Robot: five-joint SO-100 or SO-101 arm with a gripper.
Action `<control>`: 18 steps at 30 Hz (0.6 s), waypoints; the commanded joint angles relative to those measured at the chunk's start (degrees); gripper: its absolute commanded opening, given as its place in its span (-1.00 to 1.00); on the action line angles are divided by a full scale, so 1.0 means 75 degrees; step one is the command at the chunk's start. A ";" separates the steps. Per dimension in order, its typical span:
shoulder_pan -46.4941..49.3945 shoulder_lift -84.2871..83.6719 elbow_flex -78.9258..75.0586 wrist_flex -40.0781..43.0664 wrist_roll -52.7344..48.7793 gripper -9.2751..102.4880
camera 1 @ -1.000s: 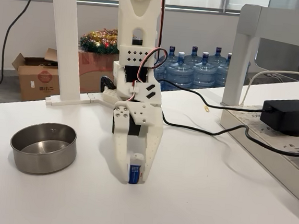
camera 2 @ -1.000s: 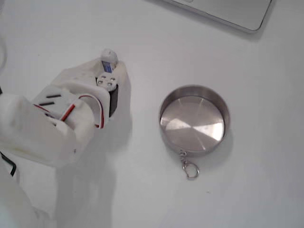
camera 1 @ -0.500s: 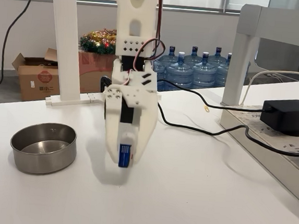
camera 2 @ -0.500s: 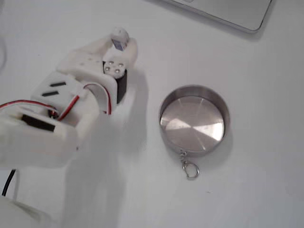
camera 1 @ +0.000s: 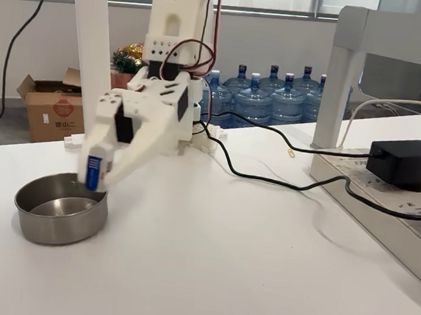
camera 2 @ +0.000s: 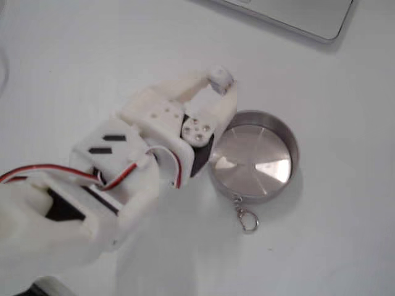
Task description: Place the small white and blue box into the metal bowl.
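Nearest the camera in the side-on fixed view, the metal bowl sits at lower left on the white table: round, shallow, straight-sided, dull grey steel with a thin rim and a flat bottom. From above, the bowl lies right of centre, its bottom catching faint radial glints, with a small key ring hanging off its lower rim onto the table.

Just over the bowl's far rim hangs the small white and blue box, a tiny upright box, white with a blue front panel bearing small white marks. The white gripper pinches it between its fingertips, clear of the bowl. From above, the box shows as a small white top between the gripper's tips, at the bowl's upper left edge.

Further back on the right, a black power adapter rests on a white power strip. Beyond the table stand blue water bottles and a cardboard box.
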 commanded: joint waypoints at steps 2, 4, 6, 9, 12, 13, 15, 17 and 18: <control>0.0938 0.0316 0.0176 -0.0105 -0.0059 -0.80; 0.1242 0.0316 0.0234 -0.0105 -0.0059 -0.79; 0.1523 0.0293 0.0270 -0.0105 -0.0059 -0.79; 0.1688 0.0223 0.0281 -0.0105 -0.0059 -0.79; 0.1652 0.0211 0.0293 -0.0105 -0.0059 -0.70; 0.1617 0.0211 0.0305 -0.0094 -0.0059 -0.64; 0.1535 0.0211 0.0340 -0.0082 -0.0059 -0.54; 0.1313 0.0281 0.0469 -0.0082 -0.0059 -0.48; 0.1289 0.0305 0.0527 -0.0082 -0.0059 -0.47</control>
